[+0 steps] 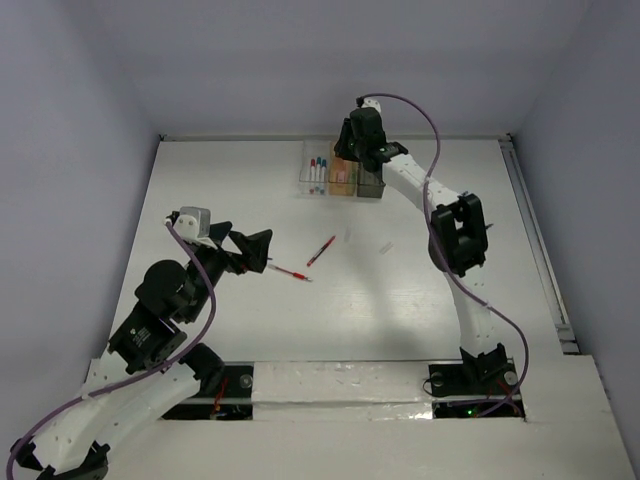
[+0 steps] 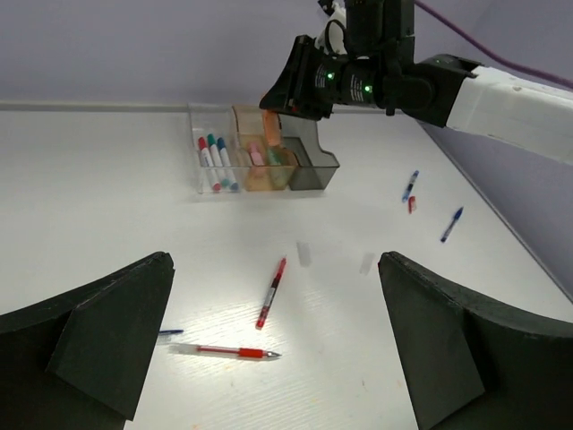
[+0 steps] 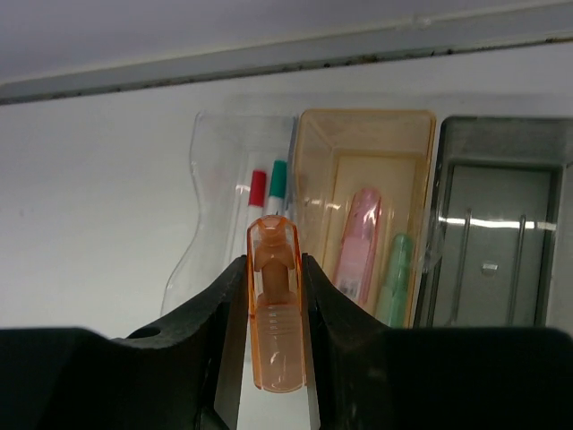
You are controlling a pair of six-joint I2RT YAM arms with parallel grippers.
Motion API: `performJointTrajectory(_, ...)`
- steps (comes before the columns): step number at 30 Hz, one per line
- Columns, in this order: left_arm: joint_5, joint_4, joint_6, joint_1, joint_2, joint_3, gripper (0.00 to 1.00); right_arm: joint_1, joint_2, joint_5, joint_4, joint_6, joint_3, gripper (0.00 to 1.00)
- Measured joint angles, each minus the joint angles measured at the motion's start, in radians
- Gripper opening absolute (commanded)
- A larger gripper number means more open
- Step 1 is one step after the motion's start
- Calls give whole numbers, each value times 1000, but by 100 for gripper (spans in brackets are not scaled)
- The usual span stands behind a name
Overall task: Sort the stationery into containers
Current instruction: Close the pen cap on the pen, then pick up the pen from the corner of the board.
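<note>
Three bins stand in a row at the back: clear (image 1: 315, 172), orange (image 1: 343, 176), dark grey (image 1: 371, 180). My right gripper (image 3: 274, 300) is shut on a translucent orange tube (image 3: 273, 313) and holds it above the near end of the clear bin (image 3: 219, 206) and orange bin (image 3: 363, 125). The orange bin holds a pink tube (image 3: 361, 242) and a pale green tube (image 3: 394, 273). The clear bin holds markers (image 2: 215, 159). My left gripper (image 2: 276, 269) is open and empty, above two red pens (image 2: 271, 292) (image 2: 228, 351) on the table.
Two pale tape-like patches (image 2: 304, 253) (image 2: 366, 262) lie mid-table. Two blue pens (image 2: 410, 184) (image 2: 452, 224) and a small red piece (image 2: 411, 204) lie to the right. A blue tip (image 2: 170, 333) shows beside my left finger. The grey bin (image 3: 501, 152) is beside the orange one.
</note>
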Motion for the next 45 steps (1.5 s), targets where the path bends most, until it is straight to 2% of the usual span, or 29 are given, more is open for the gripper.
performJointTrajectory(3, -15, -14, 16, 0, 0, -2, 99, -6, 85, 17, -51, -32, 126, 4)
performJointTrajectory(5, -14, -15, 23, 1, 1, -2, 99, -10, 116, 23, -68, -46, 163, 14)
performJointTrajectory(6, -14, -16, 26, 1, 1, -2, 99, -12, 121, 26, -75, -50, 164, 20)
performJointTrajectory(7, -14, -18, 27, 1, 0, -2, 99, -13, 124, 26, -87, -52, 164, 33)
performJointTrajectory(9, -14, -19, 31, 1, 0, -2, 99, -13, 127, 26, -101, -55, 164, 51)
performJointTrajectory(10, -14, -19, 33, 1, 0, -2, 99, -13, 127, 25, -108, -55, 166, 64)
performJointTrajectory(13, -13, -19, 34, 1, 0, -2, 99, -13, 127, 20, -121, -62, 181, 74)
performJointTrajectory(17, -7, -19, 37, 1, 0, -2, 99, -13, 115, 9, -123, -62, 192, 75)
performJointTrajectory(21, -2, -20, 37, 1, 0, -2, 99, -13, 2, -14, -119, -61, 54, 66)
performJointTrajectory(22, 0, -20, 38, 1, 0, -2, 99, -13, -56, -21, -103, -62, -20, 56)
performJointTrajectory(24, 5, -20, 37, 1, 0, -2, 99, -13, -189, -29, -101, -61, -171, 45)
performJointTrajectory(25, 6, -20, 37, 1, 0, -2, 99, -13, -259, -25, -88, -59, -253, 30)
performJointTrajectory(26, 10, -20, 37, 1, 0, -2, 99, -13, -328, -17, -84, -61, -327, 24)
performJointTrajectory(28, 16, -21, 37, 1, 0, -2, 99, -16, -469, 10, -80, -51, -472, 14)
performJointTrajectory(32, 39, -22, 37, 7, 0, -2, 99, -36, -682, 60, -104, -34, -674, 8)
performJointTrajectory(36, 62, -22, 37, 8, 0, -2, 99, -114, -809, 95, -146, -13, -810, 10)
performJointTrajectory(40, 81, -22, 37, 8, 0, -2, 99, -276, -867, 92, -179, 9, -917, 36)
performJointTrajectory(43, 92, -22, 37, 8, 0, -2, 99, -415, -850, 70, -193, 11, -937, 43)
performJointTrajectory(45, 98, -22, 37, 8, 0, -2, 99, -487, -826, 49, -182, 11, -936, 44)
